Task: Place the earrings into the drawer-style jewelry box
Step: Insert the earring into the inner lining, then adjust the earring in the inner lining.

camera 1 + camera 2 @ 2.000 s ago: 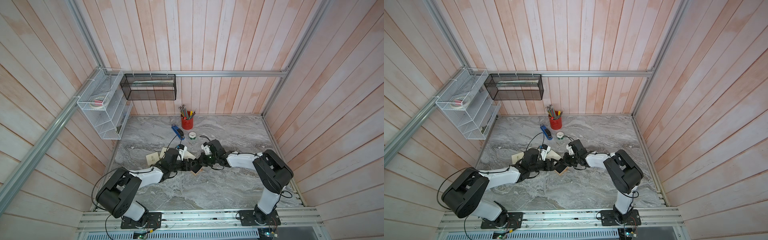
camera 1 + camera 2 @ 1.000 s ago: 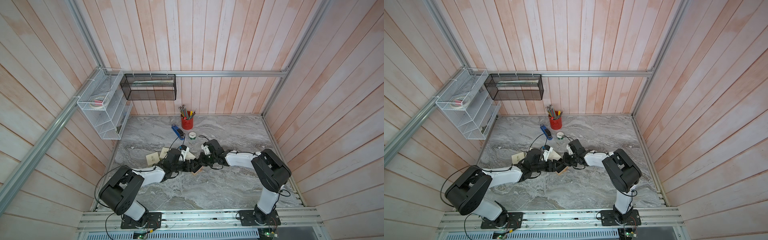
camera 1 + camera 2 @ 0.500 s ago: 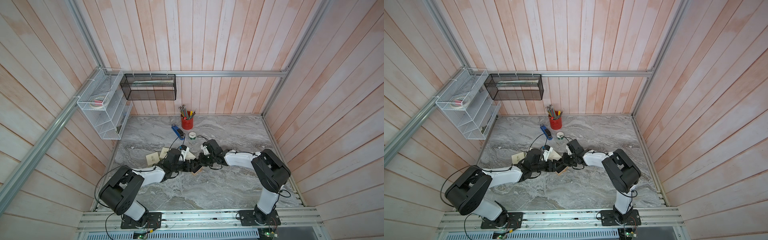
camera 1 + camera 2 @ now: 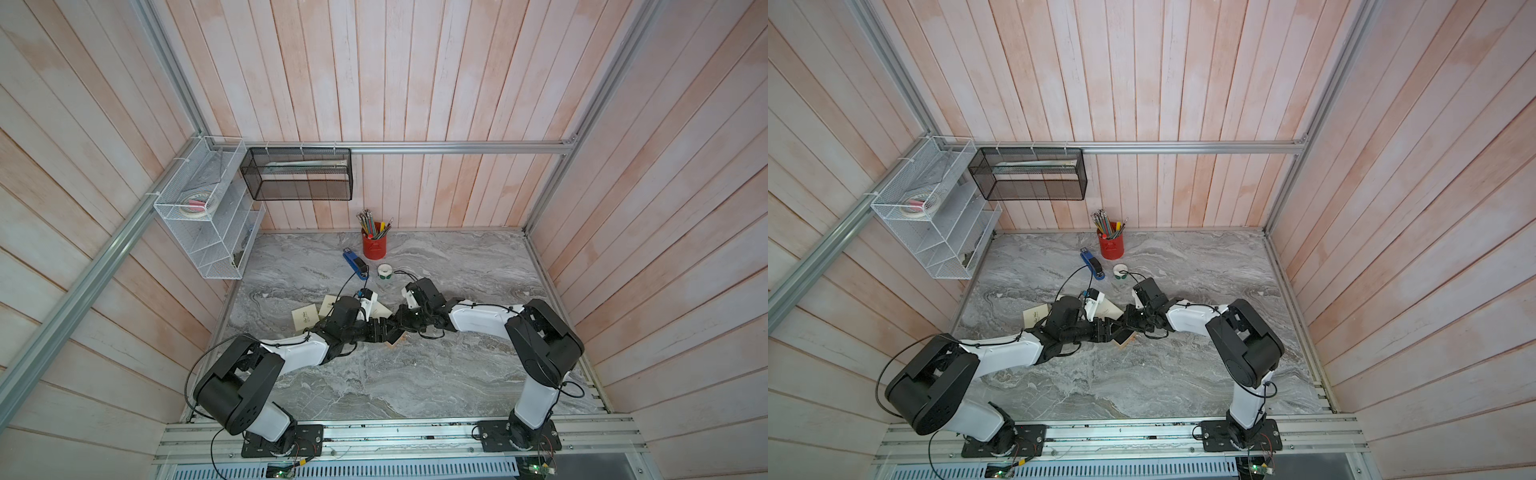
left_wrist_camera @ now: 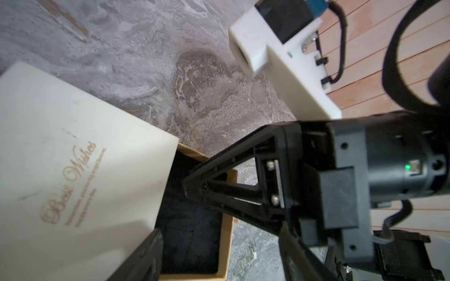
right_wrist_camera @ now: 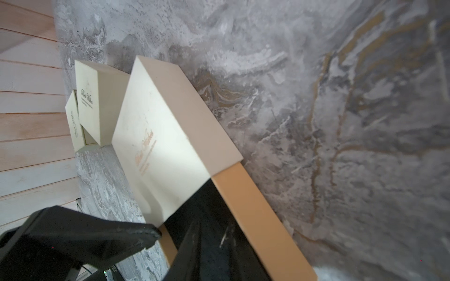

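Barely parted right jaws, nothing visibly held, hang over the drawer (image 5: 192,231) facing wide-open, empty left jaws; sleeve (image 5: 73,158) beside, 2 boxes (image 6: 107,97) beyond.

We cannot pick out earrings: pale streak (image 6: 224,237) on black lining of drawer (image 6: 255,211) too blurred to name. In both top views arms hide most of jewelry box (image 4: 395,340) (image 4: 1124,340); we see only tan corner, some black lining and part of cream sleeve. Left gripper (image 5: 220,233) cut off by left wrist view's edge. Right gripper (image 5: 186,188) seen side-on: we cannot tell jaw gap.
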You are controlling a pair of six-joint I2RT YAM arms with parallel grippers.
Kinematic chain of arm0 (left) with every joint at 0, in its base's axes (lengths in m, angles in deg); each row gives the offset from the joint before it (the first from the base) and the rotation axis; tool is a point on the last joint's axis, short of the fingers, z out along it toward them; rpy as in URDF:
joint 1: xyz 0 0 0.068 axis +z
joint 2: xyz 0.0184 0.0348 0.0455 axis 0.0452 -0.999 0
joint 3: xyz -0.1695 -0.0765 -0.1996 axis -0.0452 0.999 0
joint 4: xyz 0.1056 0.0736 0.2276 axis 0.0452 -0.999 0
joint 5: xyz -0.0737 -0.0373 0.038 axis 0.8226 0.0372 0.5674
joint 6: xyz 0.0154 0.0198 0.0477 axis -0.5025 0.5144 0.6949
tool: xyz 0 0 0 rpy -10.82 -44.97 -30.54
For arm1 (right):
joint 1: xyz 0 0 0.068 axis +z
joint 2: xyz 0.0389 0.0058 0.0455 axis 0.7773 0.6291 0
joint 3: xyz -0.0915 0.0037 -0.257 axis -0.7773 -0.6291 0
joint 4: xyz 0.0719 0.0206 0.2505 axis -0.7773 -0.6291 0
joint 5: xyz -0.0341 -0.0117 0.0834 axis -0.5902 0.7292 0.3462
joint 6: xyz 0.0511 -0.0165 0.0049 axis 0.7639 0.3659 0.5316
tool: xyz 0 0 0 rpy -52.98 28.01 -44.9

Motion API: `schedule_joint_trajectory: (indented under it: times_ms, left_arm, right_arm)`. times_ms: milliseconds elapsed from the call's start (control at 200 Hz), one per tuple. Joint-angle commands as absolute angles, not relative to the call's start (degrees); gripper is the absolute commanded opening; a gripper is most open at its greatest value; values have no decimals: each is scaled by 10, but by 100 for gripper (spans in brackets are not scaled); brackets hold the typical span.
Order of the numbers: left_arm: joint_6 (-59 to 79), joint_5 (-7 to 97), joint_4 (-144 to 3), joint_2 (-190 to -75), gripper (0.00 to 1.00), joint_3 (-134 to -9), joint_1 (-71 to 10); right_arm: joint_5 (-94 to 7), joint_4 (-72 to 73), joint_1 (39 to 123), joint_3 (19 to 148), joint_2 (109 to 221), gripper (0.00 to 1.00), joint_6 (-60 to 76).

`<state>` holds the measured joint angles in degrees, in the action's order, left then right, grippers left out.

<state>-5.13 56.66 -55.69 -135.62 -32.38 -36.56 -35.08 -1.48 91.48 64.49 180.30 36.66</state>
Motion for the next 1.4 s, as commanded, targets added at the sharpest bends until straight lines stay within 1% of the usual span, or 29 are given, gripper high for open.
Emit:
schedule_joint_trajectory:
  times_ms: [0,105,245,340,505,895,1395]
  left_arm:
    - [-48,552,-557,-1337,76,-321,-365]
    - [-48,550,-556,-1334,76,-318,-365]
    - [-50,551,-551,-1332,76,-311,-365]
    - [-60,559,-530,-1318,75,-293,-359]
    - [-81,587,-486,-1293,76,-262,-337]
    - [-103,627,-414,-1283,75,-211,-307]
    - [-95,648,-399,-1299,75,-212,-303]
  right_arm:
    - [-365,-21,916,650,1779,23,357]
    - [-370,-23,916,648,1772,23,351]
    - [-375,-52,920,667,1781,19,338]
    - [-399,-99,929,695,1791,16,325]
    - [-442,-188,950,753,1818,15,310]
    - [-506,-328,978,861,1885,17,297]
    - [-525,-350,984,874,1889,21,301]
